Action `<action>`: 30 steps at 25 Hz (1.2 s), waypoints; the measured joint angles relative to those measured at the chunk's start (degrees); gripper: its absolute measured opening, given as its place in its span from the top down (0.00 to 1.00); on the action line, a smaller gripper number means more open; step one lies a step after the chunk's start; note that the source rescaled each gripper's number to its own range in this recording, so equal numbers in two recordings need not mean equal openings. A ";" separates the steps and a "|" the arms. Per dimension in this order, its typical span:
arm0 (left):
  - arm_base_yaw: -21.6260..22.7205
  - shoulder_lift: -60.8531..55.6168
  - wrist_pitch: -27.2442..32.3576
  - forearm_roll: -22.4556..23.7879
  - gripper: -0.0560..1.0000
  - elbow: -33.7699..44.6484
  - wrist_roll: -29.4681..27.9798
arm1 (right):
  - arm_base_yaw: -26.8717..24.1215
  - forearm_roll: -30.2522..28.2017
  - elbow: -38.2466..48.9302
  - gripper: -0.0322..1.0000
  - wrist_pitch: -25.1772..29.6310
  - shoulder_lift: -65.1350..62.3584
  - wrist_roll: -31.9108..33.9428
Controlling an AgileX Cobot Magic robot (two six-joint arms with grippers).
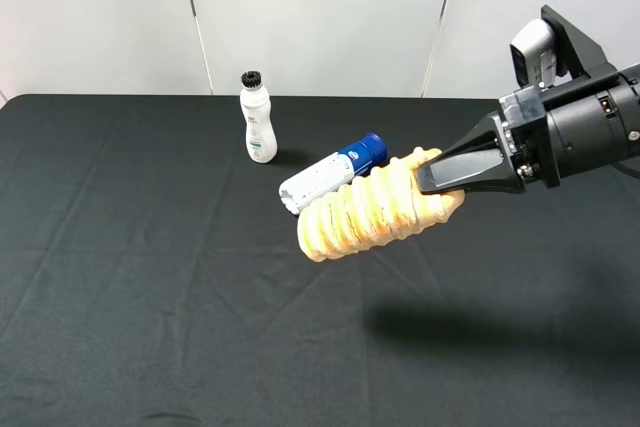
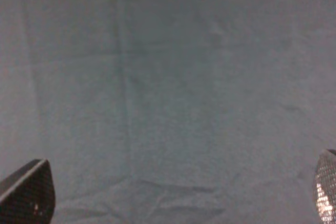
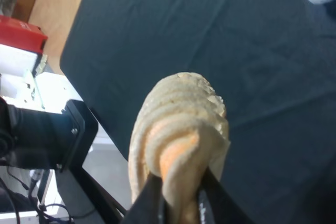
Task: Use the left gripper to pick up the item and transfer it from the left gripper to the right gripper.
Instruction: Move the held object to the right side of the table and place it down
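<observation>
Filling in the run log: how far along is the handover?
Looks done. The right gripper is shut on one end of the loaf, holding it above the black cloth. The left gripper is open with nothing between its jaws, and out of the overhead view. Nothing seems left of the transfer.

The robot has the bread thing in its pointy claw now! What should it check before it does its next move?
1. Right gripper shut on the golden-tan ridged bread-like loaf: ok.
2. Grip firm enough: cannot tell; only one end is pinched, and it squashes.
3. Loaf lifted off the black table cloth: ok, its shadow lies below it.
4. Left gripper empty, jaws wide apart: ok.
5. Loaf apart from the lying white-and-blue cylindrical bottle: ok; they overlap only in the high view.
6. White black-capped bottle upright, well away from the loaf: ok.
</observation>
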 joint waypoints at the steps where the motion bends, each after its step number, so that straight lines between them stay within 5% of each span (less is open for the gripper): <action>1: 1.29 0.00 0.00 0.00 0.02 0.00 0.00 | 0.00 -0.33 0.00 0.97 0.00 0.00 0.14; 13: 13.23 -10.30 -0.38 0.00 0.02 0.00 0.04 | 0.00 -2.60 0.00 0.97 -0.16 0.00 3.64; 19: 13.67 -11.02 -0.38 0.34 0.02 0.00 0.04 | -0.05 -7.78 -0.07 0.97 -2.99 0.00 10.68; 30: 13.67 -11.02 -0.38 0.37 0.02 0.00 0.04 | -5.89 -24.03 -10.06 0.97 0.68 1.87 26.83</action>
